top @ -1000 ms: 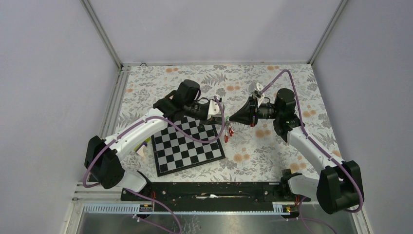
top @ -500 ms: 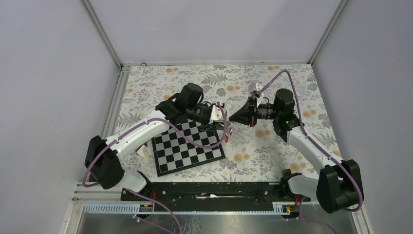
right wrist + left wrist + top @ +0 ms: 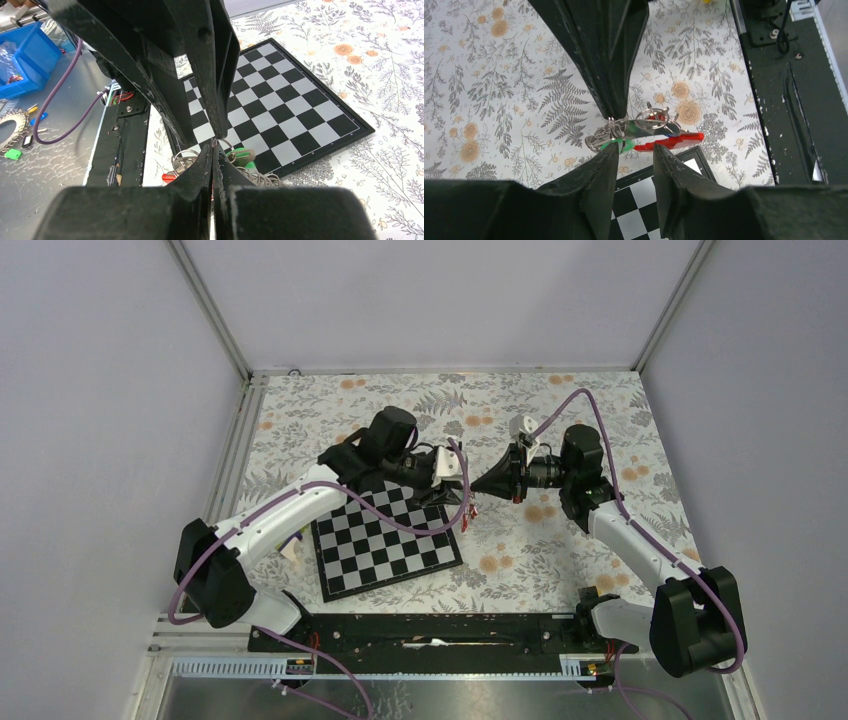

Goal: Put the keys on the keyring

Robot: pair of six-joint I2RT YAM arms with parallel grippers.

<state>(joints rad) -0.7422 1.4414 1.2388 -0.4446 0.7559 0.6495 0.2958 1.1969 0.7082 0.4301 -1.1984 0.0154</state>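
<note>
My right gripper (image 3: 473, 485) (image 3: 214, 150) is shut on a thin metal ring (image 3: 222, 142) of a hanging bunch. The bunch holds split rings (image 3: 649, 117), a green-headed key (image 3: 616, 145) (image 3: 245, 158), a red bar-shaped part (image 3: 669, 142) (image 3: 170, 176) and a touch of blue. I cannot tell whether the red part is the keyring loop; no grey strap shows. My left gripper (image 3: 458, 483) (image 3: 634, 150) is open at the bunch. Its left fingertip (image 3: 610, 152) is at the green key. The bunch hangs above the table beside the chessboard corner (image 3: 466, 512).
The black-and-white chessboard (image 3: 385, 540) lies on the flowered tablecloth under my left arm. A small yellow-purple-white object (image 3: 292, 545) sits at its left. A black rail (image 3: 430, 630) runs along the near edge. A blue bin (image 3: 25, 55) stands off the table.
My left gripper has opened, and its open tips now reach the bunch. My right gripper has shifted slightly left, still shut.
</note>
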